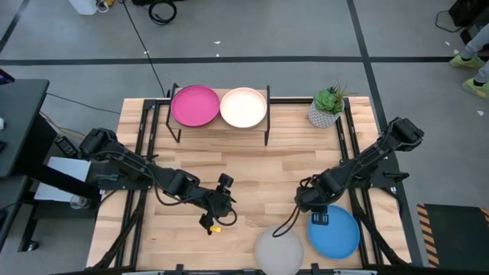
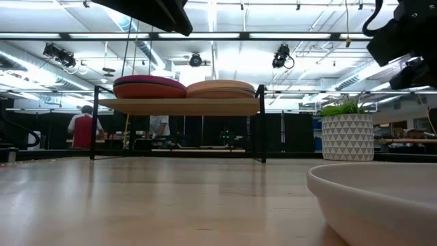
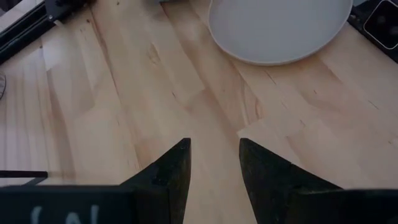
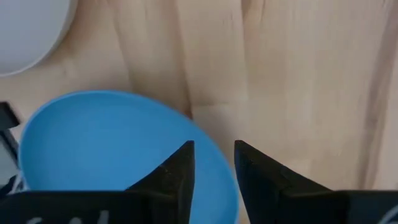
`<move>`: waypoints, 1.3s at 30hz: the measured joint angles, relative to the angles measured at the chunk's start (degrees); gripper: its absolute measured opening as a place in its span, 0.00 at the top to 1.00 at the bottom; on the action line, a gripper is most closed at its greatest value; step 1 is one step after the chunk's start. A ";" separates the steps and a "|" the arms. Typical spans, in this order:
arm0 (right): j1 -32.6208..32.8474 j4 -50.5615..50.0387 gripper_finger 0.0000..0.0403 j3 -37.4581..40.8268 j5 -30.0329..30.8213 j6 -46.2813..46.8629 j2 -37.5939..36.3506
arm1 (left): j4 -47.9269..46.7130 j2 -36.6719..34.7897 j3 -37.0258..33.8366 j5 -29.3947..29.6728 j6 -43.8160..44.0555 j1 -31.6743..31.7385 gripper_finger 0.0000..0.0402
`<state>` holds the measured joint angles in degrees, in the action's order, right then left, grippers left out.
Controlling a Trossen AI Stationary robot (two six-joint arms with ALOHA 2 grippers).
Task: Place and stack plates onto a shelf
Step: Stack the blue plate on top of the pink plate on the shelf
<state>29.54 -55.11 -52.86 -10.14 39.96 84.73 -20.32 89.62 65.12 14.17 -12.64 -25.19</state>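
Observation:
The shelf (image 1: 221, 126) stands at the table's far middle. It bears a pile topped by a magenta plate (image 1: 195, 105) and a pile topped by a peach plate (image 1: 244, 107); both piles show in the low view (image 2: 150, 87) (image 2: 220, 88). A bright blue plate (image 1: 336, 233) and a pale grey plate (image 1: 279, 250) lie flat on the table near its front edge. My right gripper (image 4: 214, 148) is open and hangs over the blue plate's (image 4: 118, 149) rim, raised above the table. My left gripper (image 3: 213, 146) is open and empty over bare wood, left of the grey plate (image 3: 280, 28).
A potted plant in a white patterned pot (image 1: 327, 107) stands right of the shelf at the far edge. Bare wood lies between the shelf and the two near plates. People show in the room beyond the table (image 2: 83, 126).

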 joint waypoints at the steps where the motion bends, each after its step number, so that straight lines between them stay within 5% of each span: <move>1: -0.06 0.17 0.69 0.00 0.52 -0.70 0.09 | 0.00 0.00 0.00 0.00 0.00 0.00 0.64; 5: -0.09 1.56 0.66 0.35 2.55 -2.95 1.33 | -0.09 0.00 0.00 0.00 0.02 0.00 0.64; 17: 0.04 3.77 0.65 1.88 -6.39 -9.59 10.14 | -0.91 0.00 0.00 -0.03 1.55 0.00 0.64; 31: -2.64 -0.32 0.96 1.86 -3.77 -20.82 9.81 | -0.92 0.00 0.02 -0.04 1.95 -0.07 0.64; 39: -8.84 -4.89 0.94 1.86 -3.13 -25.70 4.16 | -0.57 0.00 0.02 -0.03 -0.83 -0.27 0.64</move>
<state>20.70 -60.00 -51.00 -13.28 14.27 88.89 -20.88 89.62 65.14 14.15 -13.47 -25.46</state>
